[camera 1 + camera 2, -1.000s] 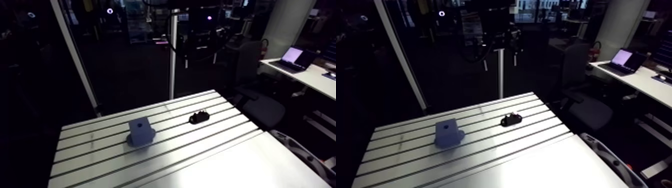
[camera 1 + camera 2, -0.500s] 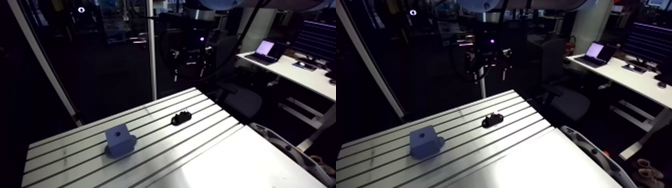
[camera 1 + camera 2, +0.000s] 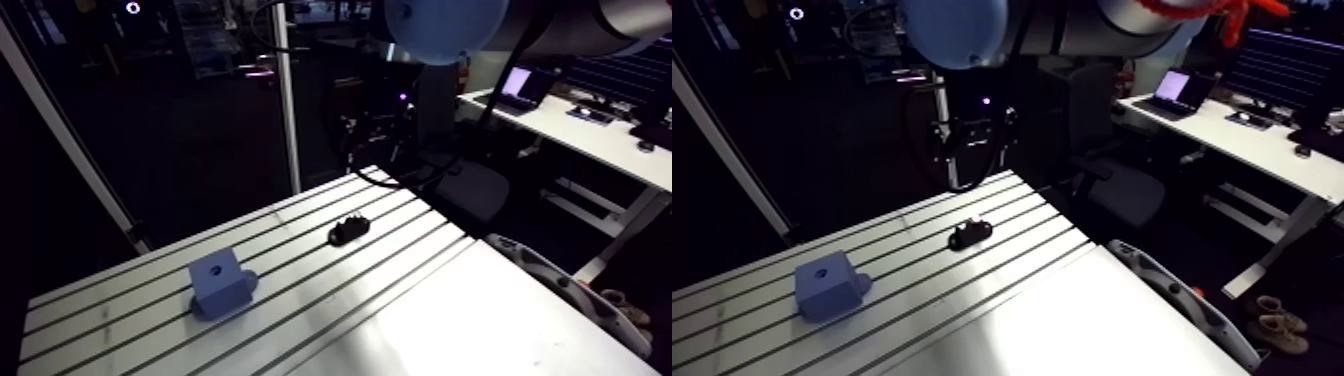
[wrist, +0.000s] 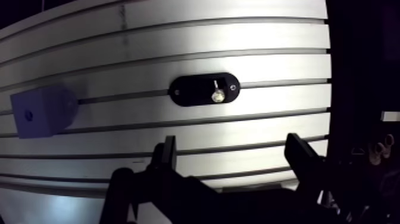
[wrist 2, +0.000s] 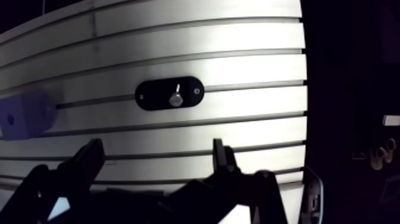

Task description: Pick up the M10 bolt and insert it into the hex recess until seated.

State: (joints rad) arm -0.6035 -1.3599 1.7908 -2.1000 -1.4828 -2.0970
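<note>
The gripper, spread and empty, hovers short of the M10 bolt, which rests in its black holder (blue recess block nearby). This looks like the approach step; centring over the bolt and descending come next.

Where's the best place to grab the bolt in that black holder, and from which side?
Take the bolt by the end that stands out of the black holder, coming straight down from above with the open end effector astride it. The holder seems to wrap its lower end, so a sideways approach would likely hit it.
</note>
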